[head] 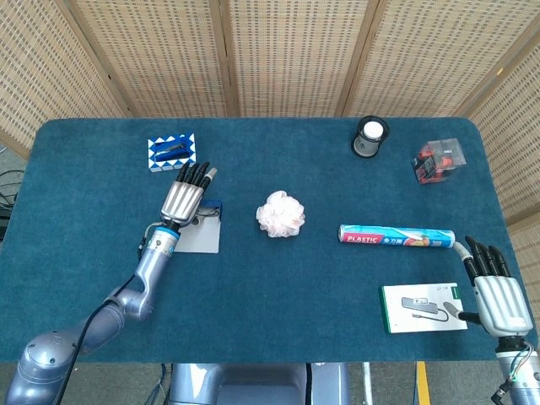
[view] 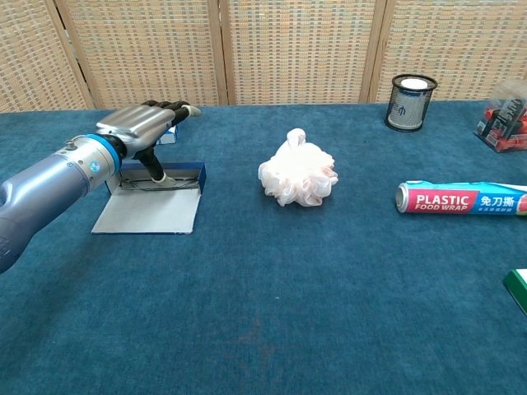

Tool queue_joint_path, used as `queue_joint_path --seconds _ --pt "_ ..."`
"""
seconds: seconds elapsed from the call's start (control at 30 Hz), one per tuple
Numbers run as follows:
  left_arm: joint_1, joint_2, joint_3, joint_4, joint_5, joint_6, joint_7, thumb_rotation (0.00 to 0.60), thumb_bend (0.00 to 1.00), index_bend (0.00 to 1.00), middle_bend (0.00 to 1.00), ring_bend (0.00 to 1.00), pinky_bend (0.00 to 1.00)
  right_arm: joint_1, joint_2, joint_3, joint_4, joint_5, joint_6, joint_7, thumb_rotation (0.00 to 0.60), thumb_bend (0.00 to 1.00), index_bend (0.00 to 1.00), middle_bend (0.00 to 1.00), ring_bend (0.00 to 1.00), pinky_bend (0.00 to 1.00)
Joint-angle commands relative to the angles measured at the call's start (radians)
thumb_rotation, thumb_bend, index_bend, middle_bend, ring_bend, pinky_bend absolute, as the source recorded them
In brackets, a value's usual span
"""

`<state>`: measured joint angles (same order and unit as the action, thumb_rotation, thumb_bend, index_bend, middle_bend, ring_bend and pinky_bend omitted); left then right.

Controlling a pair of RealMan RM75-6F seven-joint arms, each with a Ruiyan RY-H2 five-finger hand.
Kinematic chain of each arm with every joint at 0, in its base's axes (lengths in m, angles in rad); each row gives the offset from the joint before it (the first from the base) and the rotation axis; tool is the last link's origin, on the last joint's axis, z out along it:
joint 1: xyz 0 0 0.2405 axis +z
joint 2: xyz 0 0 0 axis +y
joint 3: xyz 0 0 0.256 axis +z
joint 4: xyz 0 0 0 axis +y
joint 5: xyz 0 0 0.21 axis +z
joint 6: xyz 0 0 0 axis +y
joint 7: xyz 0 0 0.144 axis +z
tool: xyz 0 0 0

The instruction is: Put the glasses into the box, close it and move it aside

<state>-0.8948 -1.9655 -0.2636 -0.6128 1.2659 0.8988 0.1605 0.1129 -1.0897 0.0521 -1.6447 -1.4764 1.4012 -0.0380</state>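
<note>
1. The tablecloth is deep teal blue.
2. The box is blue with a grey lid.
3. The puzzle has blue and white triangles.
4. The sponge is pale pink and white.
5. The wrap roll is blue with a red label.
6. The screen is tan wicker.

My left hand hovers over the open box at the counter's left, glasses inside. A bath pouf sits at centre, a wrap roll to its right, my right hand at the near-right edge.
</note>
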Motion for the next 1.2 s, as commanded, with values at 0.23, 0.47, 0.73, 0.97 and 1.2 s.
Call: queue_joint_path --seconds 0.23,0.47,0.73,0.97,1.2 --pt "0.05 0.059 0.049 -0.082 0.051 0.049 -0.08 0.6 0.18 0.0 0.0 0.0 0.0 0.0 0.0 -0.001 0.002 -0.003 0.001 0.005 0.6 0.0 0.0 0.0 0.0 0.0" --pt "0.151 0.183 0.122 -0.3 0.109 0.144 -0.125 0.6 0.22 0.05 0.0 0.0 0.0 -0.001 0.0 -0.002 0.002 -0.006 0.004 0.002 0.6 0.0 0.0 0.0 0.0 0.0" --pt "0.253 0.226 0.182 -0.427 0.12 0.243 -0.039 0.6 0.27 0.26 0.0 0.0 0.0 -0.002 -0.002 -0.003 0.004 -0.009 0.008 0.003 0.6 0.0 0.0 0.0 0.0 0.0" --pt "0.298 0.205 0.206 -0.421 0.121 0.267 -0.044 0.6 0.28 0.27 0.0 0.0 0.0 -0.001 -0.001 -0.004 0.005 -0.011 0.006 0.008 0.6 0.0 0.0 0.0 0.0 0.0" --pt "0.309 0.167 0.205 -0.358 0.12 0.245 -0.085 0.6 0.29 0.27 0.0 0.0 0.0 -0.001 0.0 -0.005 0.005 -0.012 0.006 0.011 0.6 0.0 0.0 0.0 0.0 0.0"
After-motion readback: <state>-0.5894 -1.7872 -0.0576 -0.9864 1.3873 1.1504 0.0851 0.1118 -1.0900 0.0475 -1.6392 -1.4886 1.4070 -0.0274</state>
